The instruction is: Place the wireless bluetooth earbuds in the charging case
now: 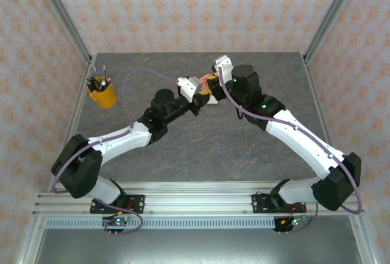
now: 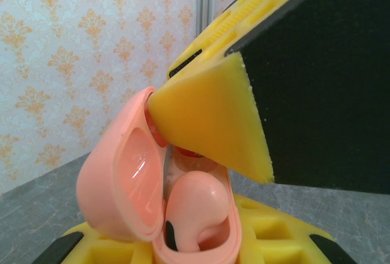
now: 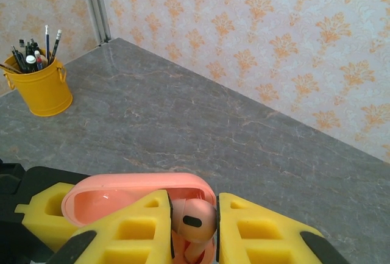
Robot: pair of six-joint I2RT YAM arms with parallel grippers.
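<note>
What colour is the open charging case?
Coral pink; the case shows best in the left wrist view.

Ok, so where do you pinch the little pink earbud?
Pinch the earbud probably by the sides of its rounded head, from above: its stem points down into the open pink case, leaving the head free. The right gripper has its jaws either side of it like that.

The charging case (image 2: 122,178) runs off the left wrist view's bottom edge, its far well covered by a yellow foam pad (image 2: 213,124). In the right wrist view the stem of the coral-pink earbud (image 3: 194,218) is visible between two such pads (image 3: 143,224) and cut by the edge.
</note>
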